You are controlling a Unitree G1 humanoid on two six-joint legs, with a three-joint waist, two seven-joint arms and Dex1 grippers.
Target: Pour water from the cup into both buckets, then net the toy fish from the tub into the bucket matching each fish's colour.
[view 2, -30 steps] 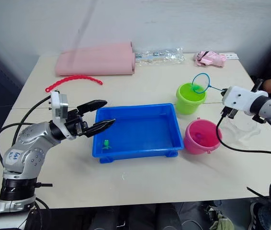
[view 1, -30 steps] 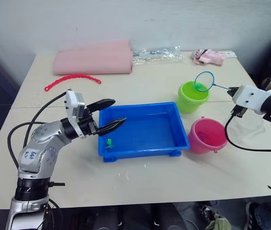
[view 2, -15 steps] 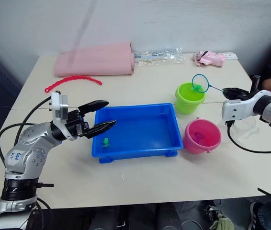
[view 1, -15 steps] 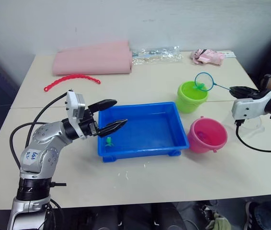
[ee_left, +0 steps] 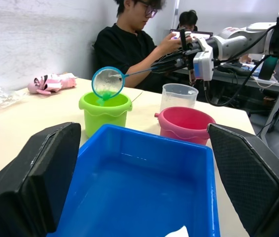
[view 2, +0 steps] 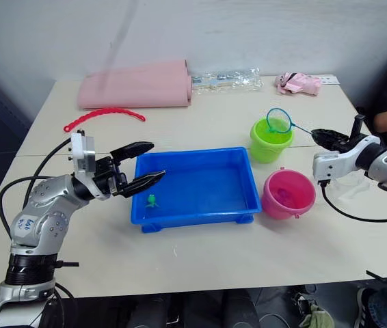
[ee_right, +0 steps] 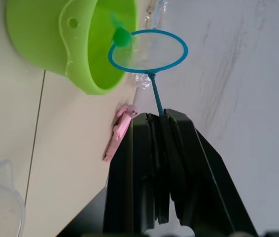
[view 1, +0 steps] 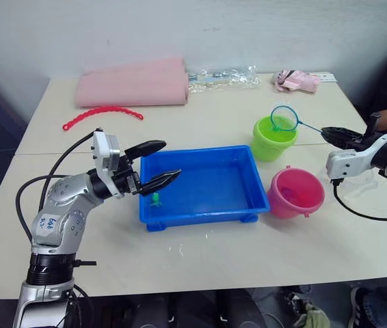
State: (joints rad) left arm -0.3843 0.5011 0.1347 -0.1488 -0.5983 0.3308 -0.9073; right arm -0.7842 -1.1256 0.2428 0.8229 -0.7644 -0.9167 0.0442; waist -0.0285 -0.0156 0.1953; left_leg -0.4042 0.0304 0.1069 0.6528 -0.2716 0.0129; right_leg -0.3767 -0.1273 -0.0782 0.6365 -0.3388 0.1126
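Net (view 1: 283, 118) over the green bucket (view 1: 274, 138), held by the closed right claw (view 1: 336, 135).
Two buckets, one pink (view 1: 295, 193); one green fish (view 1: 156, 199) in the tub (view 1: 204, 185); left claw (view 1: 159, 164) wide open, empty.

Tub (view 1: 214, 188) interior: open from above, one green fish (view 1: 156, 200) at its 8 o'clock corner.
Tub's 9 o'clock rim: left tool (view 1: 158, 164) hovers high above it.
Green bucket (view 1: 273, 139) mouth: net (view 1: 284, 118) hangs over it.
Table (view 1: 248, 253) at 6 o'clock: bare.

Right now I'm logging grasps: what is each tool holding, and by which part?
The right tool is shut on the net, gripping the end of its thin handle. The left tool is open and holds nothing.
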